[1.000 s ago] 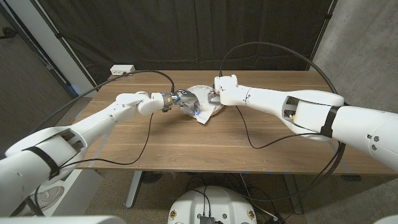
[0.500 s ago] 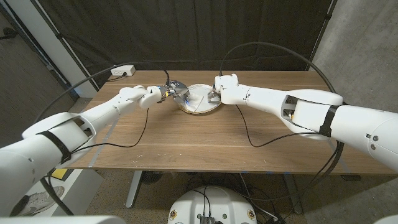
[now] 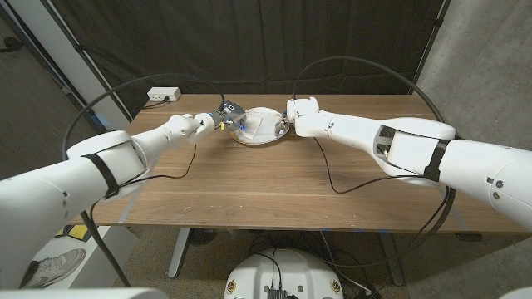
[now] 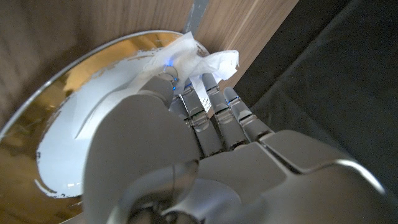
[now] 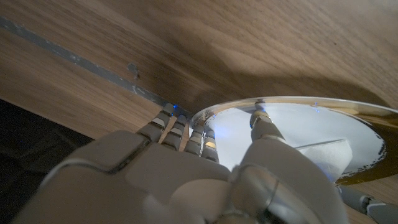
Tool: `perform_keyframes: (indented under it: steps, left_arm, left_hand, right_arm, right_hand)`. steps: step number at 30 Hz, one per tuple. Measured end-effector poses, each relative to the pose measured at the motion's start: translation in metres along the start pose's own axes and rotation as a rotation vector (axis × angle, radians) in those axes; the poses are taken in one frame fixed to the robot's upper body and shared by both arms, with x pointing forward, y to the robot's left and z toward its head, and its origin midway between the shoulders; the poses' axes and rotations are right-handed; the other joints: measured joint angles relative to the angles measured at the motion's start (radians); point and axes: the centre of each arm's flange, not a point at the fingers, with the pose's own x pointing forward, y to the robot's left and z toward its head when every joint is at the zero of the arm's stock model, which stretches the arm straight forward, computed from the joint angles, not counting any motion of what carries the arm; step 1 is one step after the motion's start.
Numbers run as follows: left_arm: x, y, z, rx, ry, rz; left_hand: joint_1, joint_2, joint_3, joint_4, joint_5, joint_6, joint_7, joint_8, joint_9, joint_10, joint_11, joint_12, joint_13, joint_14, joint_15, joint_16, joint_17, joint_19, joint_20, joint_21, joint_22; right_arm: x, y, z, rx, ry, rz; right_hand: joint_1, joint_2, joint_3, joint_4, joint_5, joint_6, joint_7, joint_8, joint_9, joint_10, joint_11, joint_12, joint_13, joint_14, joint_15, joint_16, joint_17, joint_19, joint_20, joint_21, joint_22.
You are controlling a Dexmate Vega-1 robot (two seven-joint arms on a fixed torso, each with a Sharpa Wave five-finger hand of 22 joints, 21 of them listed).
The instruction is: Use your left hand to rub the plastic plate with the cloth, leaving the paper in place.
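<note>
- Both of your hands meet at the round plastic plate with a white middle and gold-tinted clear rim (image 3: 260, 127), which sits on the wooden counter (image 3: 266, 183) toward its far edge.
- Your left hand (image 3: 226, 115) has its fingers (image 4: 214, 118) curled around the crumpled white cloth (image 4: 198, 57); the cloth bunches out just past the fingertips and lies over the plate's rim.
- In the left wrist view, the plate's white middle spreads beside your thumb, and the gold rim curves around it.
- Your right hand (image 3: 291, 115) is at the opposite rim of the plate. In the right wrist view its fingers (image 5: 180, 127) reach under the rim edge while the thumb presses on top of the white surface, but the plate is not yet pinched between them.
- Just beyond your right thumb, a white sheet of paper (image 5: 323, 155) lies on the plate's inside.
- Black cables (image 3: 332, 178) trail from both wrists across the counter.
- Well apart from your left fingers, a white power strip (image 3: 163, 94) lies at the counter's far corner.
</note>
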Motion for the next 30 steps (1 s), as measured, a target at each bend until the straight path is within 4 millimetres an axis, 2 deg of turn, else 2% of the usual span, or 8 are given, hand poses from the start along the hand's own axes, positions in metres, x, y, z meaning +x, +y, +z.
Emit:
perform_keyframes:
  steps: [7,17,18,23,28,30]
  left_arm:
    - [-0.003,0.002,0.005,-0.021,-0.032,0.014]
    - [-0.012,0.020,0.033,-0.111,-0.157,0.056]
    - [-0.015,0.023,0.042,-0.142,-0.199,0.052]
    - [-0.021,0.034,0.055,-0.186,-0.250,0.077]
    - [-0.031,0.046,0.075,-0.276,-0.354,0.068]
    - [-0.032,0.047,0.077,-0.285,-0.364,0.065]
  left_hand:
    - [0.000,0.000,0.000,0.000,0.001,0.000,0.000,0.000,0.001,0.000,0.001,0.001,0.007,0.000,0.000,0.000,0.004,-0.004,-0.004,0.000,0.000]
    - [0.000,0.000,-0.008,0.000,0.001,0.001,0.000,0.000,0.003,0.001,0.003,0.001,0.012,0.000,0.000,0.000,0.009,-0.004,-0.004,0.000,0.000]
    - [0.000,0.000,-0.008,0.000,0.001,0.001,0.000,0.001,0.003,0.001,0.003,0.001,0.014,0.000,0.000,0.000,0.009,-0.004,-0.004,0.000,0.000]
    - [0.000,0.000,-0.011,0.002,0.000,0.001,0.000,0.006,0.001,0.001,0.003,0.001,0.015,0.004,-0.004,0.000,0.013,-0.004,-0.004,0.000,0.000]
    - [0.003,-0.002,-0.014,0.000,0.000,0.001,0.000,0.006,-0.002,0.001,0.002,0.004,0.019,0.004,-0.004,0.000,0.018,-0.004,-0.004,0.000,0.000]
    - [0.009,0.004,-0.015,-0.002,0.000,0.000,0.000,0.006,-0.002,0.001,0.002,0.007,0.019,0.004,-0.004,0.000,0.018,-0.004,-0.004,0.001,0.000]
  right_arm:
    - [0.001,-0.001,-0.003,0.002,0.007,0.001]
    - [0.002,-0.002,-0.007,0.002,0.017,-0.001]
    - [0.003,-0.002,-0.008,0.004,0.021,0.000]
    - [0.003,-0.002,-0.009,0.002,0.020,-0.001]
    - [0.003,-0.002,-0.008,0.001,0.016,-0.001]
    - [0.003,-0.001,-0.007,0.001,0.015,-0.001]
  right_hand:
    - [0.000,0.000,-0.006,0.000,0.000,0.000,0.000,0.000,0.001,0.000,0.000,-0.005,-0.001,0.000,0.000,0.001,0.002,0.000,0.000,0.000,0.001]
    - [0.000,0.000,-0.008,-0.003,0.001,0.006,0.006,0.000,0.001,-0.002,-0.006,-0.005,-0.002,-0.004,0.004,0.001,-0.002,0.000,0.000,0.001,-0.001]
    - [0.000,0.000,-0.008,-0.003,0.001,0.007,0.007,0.000,0.001,-0.002,-0.006,-0.005,-0.002,-0.004,0.004,0.000,-0.001,0.000,0.000,0.003,-0.001]
    - [0.000,0.000,-0.008,-0.003,0.001,0.007,0.007,0.000,0.002,-0.007,-0.010,-0.005,-0.003,-0.009,0.009,-0.007,-0.002,0.000,0.000,0.003,-0.002]
    - [0.000,0.000,-0.008,-0.003,0.001,0.007,0.007,0.000,-0.001,-0.008,-0.011,-0.005,-0.003,-0.009,0.009,-0.003,-0.003,0.000,0.000,0.003,-0.001]
    - [0.000,0.000,-0.008,-0.003,0.001,0.007,0.007,0.000,-0.001,-0.009,-0.013,-0.005,-0.003,-0.009,0.009,-0.003,-0.003,0.000,0.000,0.003,-0.001]
